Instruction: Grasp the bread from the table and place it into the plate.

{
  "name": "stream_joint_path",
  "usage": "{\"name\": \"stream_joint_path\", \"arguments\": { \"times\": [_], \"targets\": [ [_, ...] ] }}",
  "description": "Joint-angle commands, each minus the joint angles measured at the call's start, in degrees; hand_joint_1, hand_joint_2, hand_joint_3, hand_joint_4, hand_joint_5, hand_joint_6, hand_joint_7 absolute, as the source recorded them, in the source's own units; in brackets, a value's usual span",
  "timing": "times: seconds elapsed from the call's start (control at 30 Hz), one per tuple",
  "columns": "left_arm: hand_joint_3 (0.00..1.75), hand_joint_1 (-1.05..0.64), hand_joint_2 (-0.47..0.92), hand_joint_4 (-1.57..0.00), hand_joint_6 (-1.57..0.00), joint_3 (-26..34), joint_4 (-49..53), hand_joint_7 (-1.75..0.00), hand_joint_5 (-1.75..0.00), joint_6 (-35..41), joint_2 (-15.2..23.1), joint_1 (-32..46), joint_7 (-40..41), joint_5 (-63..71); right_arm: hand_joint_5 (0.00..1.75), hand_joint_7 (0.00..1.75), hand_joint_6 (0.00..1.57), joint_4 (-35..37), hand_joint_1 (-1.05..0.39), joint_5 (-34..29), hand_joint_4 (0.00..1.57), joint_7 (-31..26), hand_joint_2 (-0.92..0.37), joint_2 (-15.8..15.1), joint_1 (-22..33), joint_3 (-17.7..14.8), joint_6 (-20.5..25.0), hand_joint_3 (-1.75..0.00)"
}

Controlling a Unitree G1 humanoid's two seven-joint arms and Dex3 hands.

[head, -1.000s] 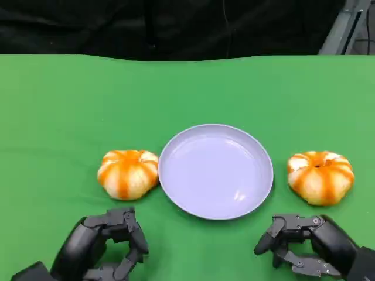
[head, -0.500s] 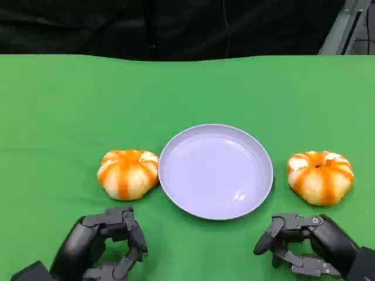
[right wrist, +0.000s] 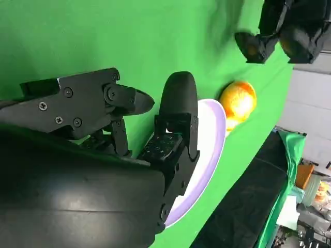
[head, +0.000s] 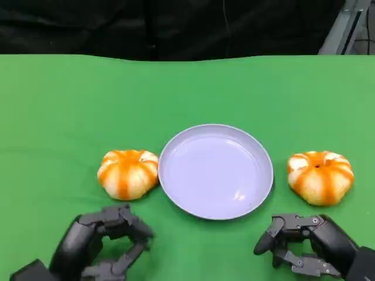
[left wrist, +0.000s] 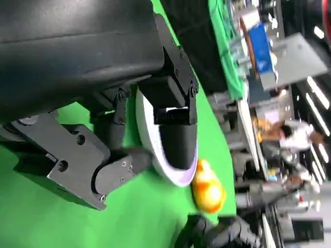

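Plate (head: 215,171) sits bare mid-table, toward the near edge; nothing placed yet. Left bread (head: 128,173) touches its rim, right bread (head: 320,177) lies apart. Left hand (head: 99,246) and right hand (head: 307,244) hover near the edge, fingers apart, holding nothing. Grasp and transfer remain.

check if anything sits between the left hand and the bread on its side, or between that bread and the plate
Nothing visible does. Bare green table lies between the left hand and the left bread, and that bread sits right beside the plate's rim with nothing between them.
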Motion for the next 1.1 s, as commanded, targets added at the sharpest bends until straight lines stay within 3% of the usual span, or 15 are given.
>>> {"name": "stream_joint_path", "arguments": {
  "times": [0.03,0.43,1.0,1.03,1.1],
  "targets": [
    [0.32,-0.21,0.92,-0.85,-0.87,0.04,-0.99,-0.03,-0.19,0.81,0.57,0.76,1.37,0.11,1.48,0.96,0.82,-0.46,0.01,0.14,0.70,0.08,-0.92,-1.04,-0.06,-0.19,-0.09,-0.47],
    [0.27,-0.29,0.92,-0.78,-0.68,-0.05,-0.52,0.00,-0.05,0.55,1.04,0.54,2.45,0.65,1.49,0.96,0.82,-0.38,0.01,0.28,0.70,0.22,-0.92,-0.95,-0.16,-0.18,-0.06,-0.48],
    [0.26,-0.29,0.92,-0.79,-0.67,0.62,-2.51,0.00,-0.03,-0.63,1.55,0.33,3.55,0.79,1.48,0.96,0.82,-0.51,0.01,0.24,0.71,0.25,-0.92,-0.97,-0.07,-0.14,0.03,-0.48],
    [0.18,-0.45,0.92,-0.66,-0.59,1.19,-4.89,0.00,-0.01,-1.52,2.28,0.07,4.66,1.22,1.48,0.96,0.82,-0.73,0.01,0.13,0.71,0.13,-0.92,-0.88,0.12,-0.07,0.05,-0.48],
    [0.11,-0.55,0.92,-0.61,-0.55,1.65,-8.22,0.00,-0.01,-1.96,3.18,-0.10,6.26,1.98,1.48,0.96,0.82,-0.93,0.01,0.16,0.71,0.09,-0.92,-0.73,0.32,-0.01,0.09,-0.48]
  ]
}}
